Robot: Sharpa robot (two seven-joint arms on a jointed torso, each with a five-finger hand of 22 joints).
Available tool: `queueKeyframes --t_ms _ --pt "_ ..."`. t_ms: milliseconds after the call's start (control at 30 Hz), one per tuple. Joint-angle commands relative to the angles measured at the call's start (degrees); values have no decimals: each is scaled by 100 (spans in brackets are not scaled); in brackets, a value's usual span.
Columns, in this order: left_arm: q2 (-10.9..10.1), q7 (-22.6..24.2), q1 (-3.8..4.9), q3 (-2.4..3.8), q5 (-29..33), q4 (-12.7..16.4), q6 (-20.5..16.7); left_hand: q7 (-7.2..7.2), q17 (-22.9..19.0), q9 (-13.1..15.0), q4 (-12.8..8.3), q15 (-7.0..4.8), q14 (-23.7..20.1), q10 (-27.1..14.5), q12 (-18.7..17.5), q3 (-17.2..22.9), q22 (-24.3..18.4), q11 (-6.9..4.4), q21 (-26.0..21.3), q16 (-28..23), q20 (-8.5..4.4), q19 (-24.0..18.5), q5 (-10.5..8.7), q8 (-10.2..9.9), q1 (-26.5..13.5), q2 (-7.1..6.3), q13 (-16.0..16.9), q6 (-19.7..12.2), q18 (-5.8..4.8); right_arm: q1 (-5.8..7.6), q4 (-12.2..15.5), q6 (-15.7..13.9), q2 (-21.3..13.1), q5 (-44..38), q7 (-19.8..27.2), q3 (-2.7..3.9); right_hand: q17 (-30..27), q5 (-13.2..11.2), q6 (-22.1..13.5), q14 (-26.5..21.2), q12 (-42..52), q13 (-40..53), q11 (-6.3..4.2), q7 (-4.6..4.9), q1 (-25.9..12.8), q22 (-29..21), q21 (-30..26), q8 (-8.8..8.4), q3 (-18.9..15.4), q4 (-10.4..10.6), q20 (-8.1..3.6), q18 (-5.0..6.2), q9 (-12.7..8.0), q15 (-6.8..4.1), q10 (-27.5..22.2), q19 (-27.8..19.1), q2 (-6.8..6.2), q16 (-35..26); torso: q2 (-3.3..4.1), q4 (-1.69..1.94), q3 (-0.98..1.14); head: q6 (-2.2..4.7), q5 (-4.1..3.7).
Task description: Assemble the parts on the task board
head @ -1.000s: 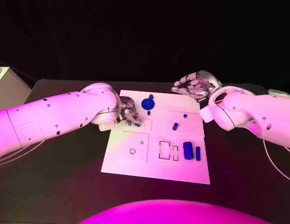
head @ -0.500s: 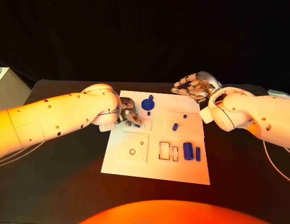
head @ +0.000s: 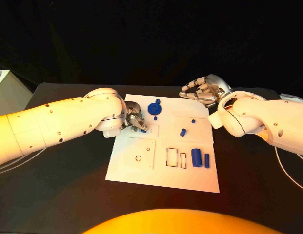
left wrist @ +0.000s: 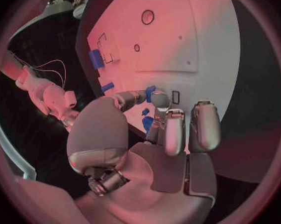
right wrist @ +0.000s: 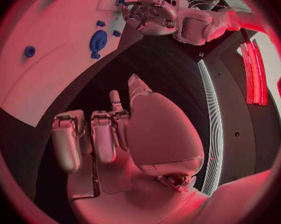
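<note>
Fingers [head: 138,123] on white task board [head: 133,170], black table [head: 67,195]

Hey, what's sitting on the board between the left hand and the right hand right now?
In the head view, a round blue part stands on the task board between the left hand and the right hand.

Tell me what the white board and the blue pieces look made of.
The task board looks like matte white plastic or painted sheet: flat, thin-edged, no glare. The blue parts look like moulded or printed plastic: uniform colour, dull sheen. Neither is certain from these views.
</note>
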Motion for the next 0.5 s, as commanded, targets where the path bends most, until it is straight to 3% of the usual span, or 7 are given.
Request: queueKeyframes --t_ms 33,500 --pt "0 88 -7 6 -18 15 -106 -117 1100 679 -1019 -46 489 24 21 996 7 -21 27 33 -5 36 25 15 11 65 5 157 -47 -5 2 80 5 -71 60 0 1170 36 -26 515 1 1080 43 -3 -29 1464 -12 46 47 8 36 -65 1 22 136 568 0 -16 7 -5 4 -6 -5" --pt "24 52 -12 10 -18 -31 -22 -119 1097 680 -1024 -47 488 21 16 999 5 -23 27 32 -6 35 27 18 9 68 -9 159 -46 -7 -2 122 9 -139 17 -1 1167 36 -27 514 -2 1078 43 -3 -29 1462 -14 47 49 9 36 -64 1 21 133 567 1 -17 2 -3 6 -28 -11"
